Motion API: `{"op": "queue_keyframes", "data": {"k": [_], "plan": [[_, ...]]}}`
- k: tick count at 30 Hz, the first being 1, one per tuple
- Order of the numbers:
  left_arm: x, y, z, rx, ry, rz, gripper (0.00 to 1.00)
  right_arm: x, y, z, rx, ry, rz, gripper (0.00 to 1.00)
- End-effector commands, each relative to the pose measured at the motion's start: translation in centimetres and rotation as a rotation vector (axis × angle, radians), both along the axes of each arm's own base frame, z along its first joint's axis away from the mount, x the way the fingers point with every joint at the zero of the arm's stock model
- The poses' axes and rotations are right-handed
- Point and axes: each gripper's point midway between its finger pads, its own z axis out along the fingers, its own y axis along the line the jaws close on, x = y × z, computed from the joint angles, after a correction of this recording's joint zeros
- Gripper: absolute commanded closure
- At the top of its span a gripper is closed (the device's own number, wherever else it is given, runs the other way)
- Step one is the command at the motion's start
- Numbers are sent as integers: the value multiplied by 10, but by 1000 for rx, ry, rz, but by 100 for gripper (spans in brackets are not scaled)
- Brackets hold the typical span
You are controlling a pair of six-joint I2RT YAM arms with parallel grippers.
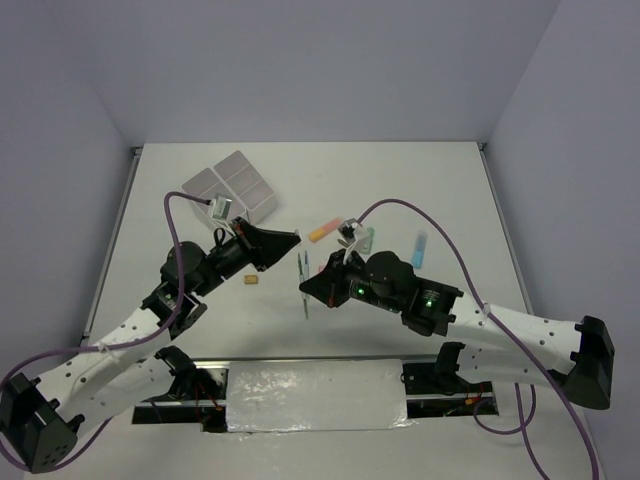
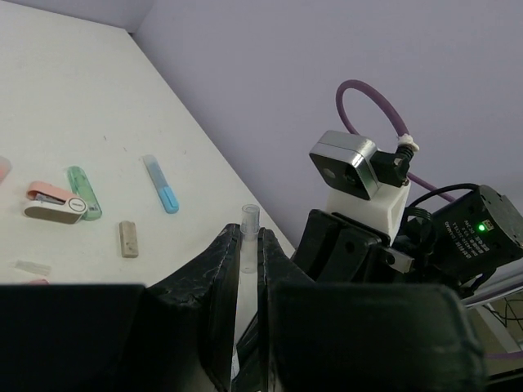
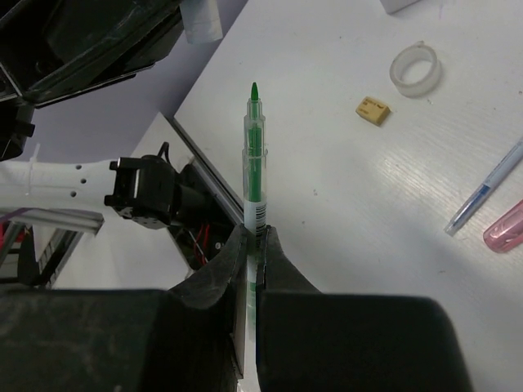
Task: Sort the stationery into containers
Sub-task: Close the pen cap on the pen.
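My right gripper (image 3: pixel 255 237) is shut on a thin pen (image 3: pixel 255 155) with a clear barrel and a green core, its bare tip toward the table's far edge. From above, this gripper (image 1: pixel 305 288) is mid-table with the pen (image 1: pixel 306 304) sticking out. My left gripper (image 2: pixel 249 242) is shut on a small clear pen cap (image 2: pixel 249 222) and hovers just beyond it (image 1: pixel 296 240). The white four-compartment containers (image 1: pixel 232 185) stand at the back left. Another thin blue pen (image 3: pixel 486 189) and a pink marker (image 3: pixel 507 227) lie on the table.
An orange marker (image 1: pixel 322 231), a green marker (image 2: pixel 83 192), a light blue marker (image 1: pixel 420 248) and a grey eraser (image 2: pixel 128 238) lie right of centre. A clear tape ring (image 3: pixel 415 69) and a tan eraser (image 1: pixel 250 281) sit under the left arm.
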Motion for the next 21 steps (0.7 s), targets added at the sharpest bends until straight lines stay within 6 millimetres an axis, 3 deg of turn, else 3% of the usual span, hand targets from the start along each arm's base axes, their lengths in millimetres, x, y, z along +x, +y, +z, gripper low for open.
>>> {"op": "queue_keyframes", "data": {"k": [1, 21], "plan": [[-4, 3, 24, -22, -95, 4, 100, 1, 8, 33, 60, -65, 6, 100], [-3, 3, 19, 20, -99, 10, 100, 2, 2, 43, 61, -99, -17, 100]]}}
